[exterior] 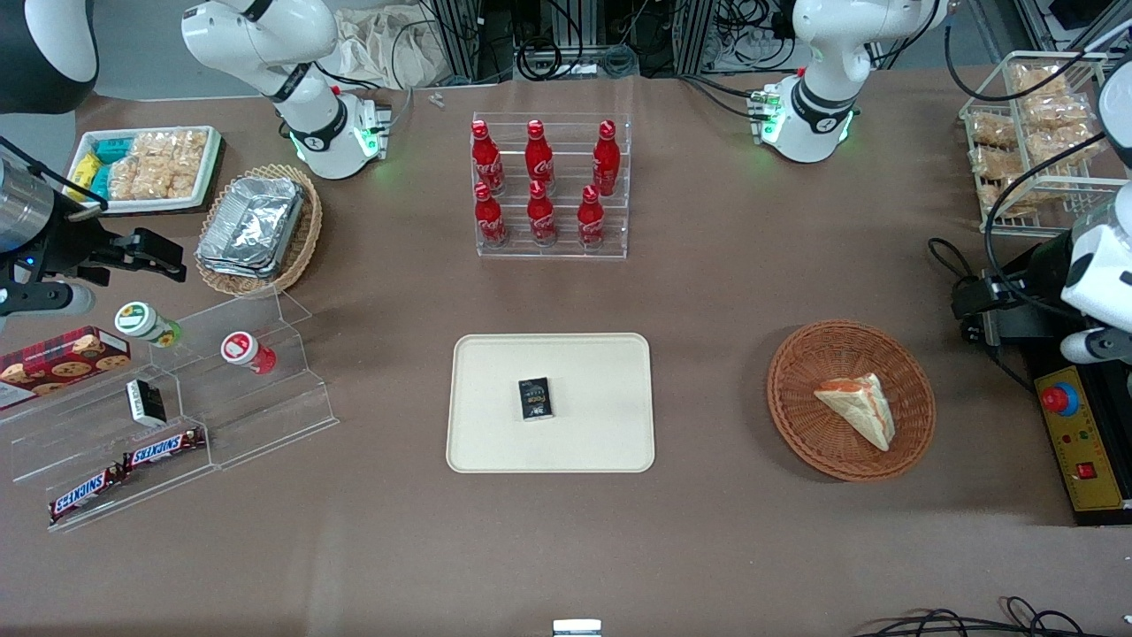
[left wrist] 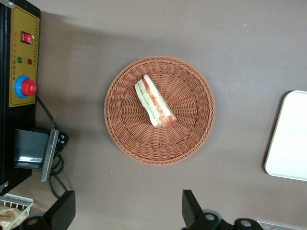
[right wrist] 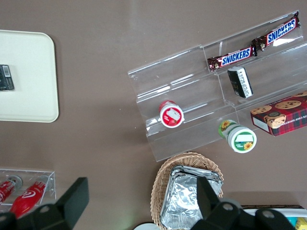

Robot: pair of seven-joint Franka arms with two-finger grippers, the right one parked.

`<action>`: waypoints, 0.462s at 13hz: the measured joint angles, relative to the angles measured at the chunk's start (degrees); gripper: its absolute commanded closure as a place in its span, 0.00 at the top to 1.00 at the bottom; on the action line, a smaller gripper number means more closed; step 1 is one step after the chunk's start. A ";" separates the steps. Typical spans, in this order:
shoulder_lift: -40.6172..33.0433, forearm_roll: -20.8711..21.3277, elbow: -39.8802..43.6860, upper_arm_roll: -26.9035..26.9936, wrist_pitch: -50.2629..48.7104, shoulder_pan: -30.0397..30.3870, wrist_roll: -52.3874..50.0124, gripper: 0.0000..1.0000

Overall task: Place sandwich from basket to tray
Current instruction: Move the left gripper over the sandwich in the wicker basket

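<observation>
The sandwich [exterior: 858,409], a clear-wrapped white bread wedge with orange and green filling, lies in the round reddish-brown wicker basket [exterior: 796,389]. The left wrist view shows the sandwich [left wrist: 154,100] and the basket [left wrist: 192,134] from above. My left gripper [left wrist: 127,213] is open and empty, with its jaws wide apart. It hangs high over bare table beside the basket's rim, farther from the front camera than the basket. The cream tray [exterior: 601,425] lies mid-table toward the parked arm's end from the basket, and its edge shows in the left wrist view [left wrist: 290,139].
A small black packet [exterior: 534,398] lies on the tray. A yellow control box with a red button [exterior: 1083,442] and a black box with cables [exterior: 999,310] sit beside the basket. A wire rack of snacks [exterior: 1035,133] and a bottle rack [exterior: 548,186] stand farther back.
</observation>
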 measured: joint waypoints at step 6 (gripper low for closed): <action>5.94 -0.01 -3.16 0.17 3.14 1.30 -1.41 1.00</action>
